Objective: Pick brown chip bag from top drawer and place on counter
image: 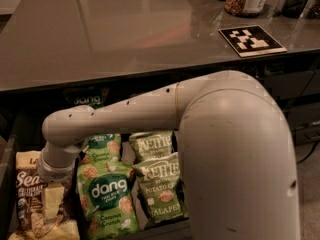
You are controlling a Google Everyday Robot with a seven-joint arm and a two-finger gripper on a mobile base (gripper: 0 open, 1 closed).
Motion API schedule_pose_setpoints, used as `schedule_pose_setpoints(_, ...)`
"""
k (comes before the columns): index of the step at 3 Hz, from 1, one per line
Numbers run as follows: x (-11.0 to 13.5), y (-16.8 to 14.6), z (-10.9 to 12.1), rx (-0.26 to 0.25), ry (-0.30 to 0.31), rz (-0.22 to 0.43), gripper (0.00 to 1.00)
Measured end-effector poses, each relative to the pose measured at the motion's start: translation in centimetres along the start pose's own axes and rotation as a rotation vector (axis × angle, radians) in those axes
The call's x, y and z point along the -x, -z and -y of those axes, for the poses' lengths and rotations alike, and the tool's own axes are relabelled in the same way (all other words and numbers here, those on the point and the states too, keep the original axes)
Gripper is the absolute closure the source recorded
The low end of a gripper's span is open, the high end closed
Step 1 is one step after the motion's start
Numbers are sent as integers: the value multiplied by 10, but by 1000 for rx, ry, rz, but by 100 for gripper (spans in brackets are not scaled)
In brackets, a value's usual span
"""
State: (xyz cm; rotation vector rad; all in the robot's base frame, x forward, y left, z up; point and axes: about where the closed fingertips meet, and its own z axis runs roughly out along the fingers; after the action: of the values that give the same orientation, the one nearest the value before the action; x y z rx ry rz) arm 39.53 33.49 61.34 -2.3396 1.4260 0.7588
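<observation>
Showing gripper (52, 206) low over brown chip bag (25, 199) in top drawer (22, 134), grasp unclear.

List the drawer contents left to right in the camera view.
brown chip bag, with the gripper down over its right part → green dang bags → green Kettle bags

Gripper (52, 206) low at the brown chip bag (25, 186) in the top drawer (7, 184), green bags (107, 194) alongside.
</observation>
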Motion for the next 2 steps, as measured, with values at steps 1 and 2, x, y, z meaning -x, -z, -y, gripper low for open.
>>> schedule_pose_setpoints(1, -2, -16, 3, 36, 2, 15, 15)
schedule_pose_setpoints(2, -2, -16, 3, 36, 2, 15, 37)
